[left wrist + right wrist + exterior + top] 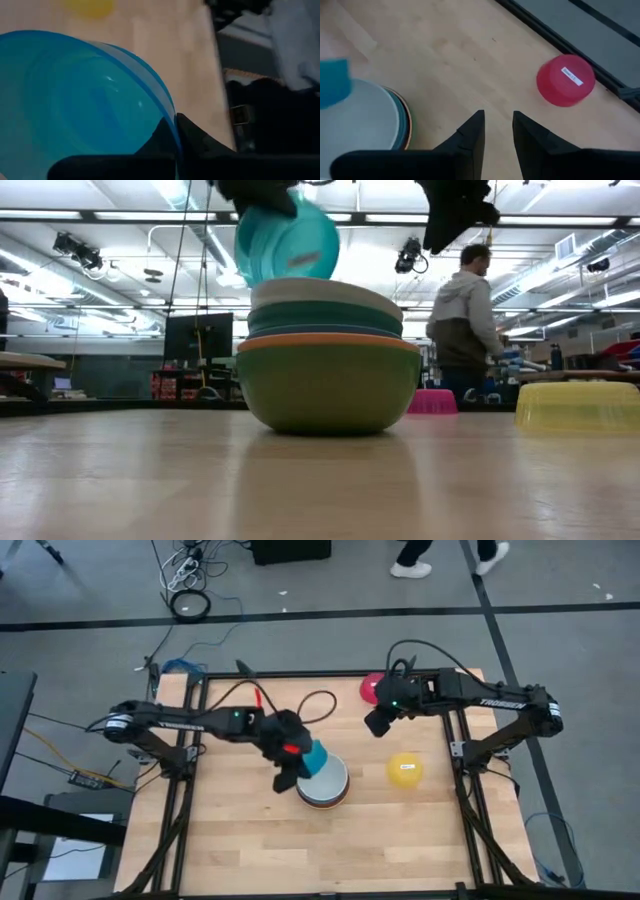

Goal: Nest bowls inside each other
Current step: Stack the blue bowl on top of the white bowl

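A stack of nested bowls (pixel 322 785) stands mid-table, open side up: green (pixel 328 385) at the bottom, then orange, teal and white (pixel 325 288) on top. My left gripper (pixel 295 765) is shut on a light blue bowl (pixel 288 240), which hangs tilted just above the stack. A red bowl (pixel 565 80) lies upside down near the table's far edge. A yellow bowl (pixel 404 769) lies upside down to the right of the stack. My right gripper (pixel 497 130) hovers open between the red bowl and the stack, with nothing between its fingers. My left gripper holds the light blue bowl by its rim (pixel 172 122), with one finger (pixel 160 140) inside the bowl and the other (pixel 202 145) outside on its wall. The fingers come slanting down from the table's left. The bowl is lifted clear and tilted above the white bowl.
A black cable loops from my left arm above the table. A metal frame (pixel 190 770) runs along the table's left and right sides. A person (pixel 465 320) stands in the room beyond the far edge. Bare wood lies along the near edge.
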`<state>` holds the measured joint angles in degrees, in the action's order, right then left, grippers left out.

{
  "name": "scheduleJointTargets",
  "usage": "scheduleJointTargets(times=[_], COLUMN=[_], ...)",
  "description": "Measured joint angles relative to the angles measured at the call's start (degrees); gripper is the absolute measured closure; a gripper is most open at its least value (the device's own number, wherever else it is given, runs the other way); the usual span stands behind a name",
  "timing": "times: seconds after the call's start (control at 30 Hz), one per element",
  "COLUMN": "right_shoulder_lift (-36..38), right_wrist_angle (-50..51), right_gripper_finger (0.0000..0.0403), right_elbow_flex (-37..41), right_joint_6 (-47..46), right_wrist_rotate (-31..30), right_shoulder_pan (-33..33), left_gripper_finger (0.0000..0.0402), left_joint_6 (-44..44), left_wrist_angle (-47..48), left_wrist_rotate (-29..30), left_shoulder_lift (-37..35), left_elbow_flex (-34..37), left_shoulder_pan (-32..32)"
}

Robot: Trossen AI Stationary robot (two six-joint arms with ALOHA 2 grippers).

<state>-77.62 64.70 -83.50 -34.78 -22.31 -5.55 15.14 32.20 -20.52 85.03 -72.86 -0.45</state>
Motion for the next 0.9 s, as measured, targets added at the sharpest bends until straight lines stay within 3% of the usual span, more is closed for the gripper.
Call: scheduleJointTargets(times=[0.33, 0.6, 0.9], right_shoulder_lift=[-2.25, -6.36, -15.95], right_wrist_angle=[2.35, 4.35, 4.29], right_gripper_finger=[0.0314, 0.0293, 0.0218], right_elbow_flex=[0.31, 0.31, 0.31], right_joint_6=[-0.09, 3.08, 7.95], right_wrist_rotate=[3.97, 6.29, 7.63], right_shoulder_pan=[-3.86, -6.68, -12.33], left_gripper_finger=[0.0390, 0.0310, 0.0227], left_joint_6=[2.06, 2.89, -1.34], left_wrist_angle=[-3.76, -8.66, -1.43], left_wrist_rotate=[-0.73, -0.28, 5.66], left_shoulder_lift=[7.95, 9.14, 9.01], left_elbow_flex=[0.00, -1.35, -11.21], left_shoulder_pan=[-4.32, -4.61, -6.08])
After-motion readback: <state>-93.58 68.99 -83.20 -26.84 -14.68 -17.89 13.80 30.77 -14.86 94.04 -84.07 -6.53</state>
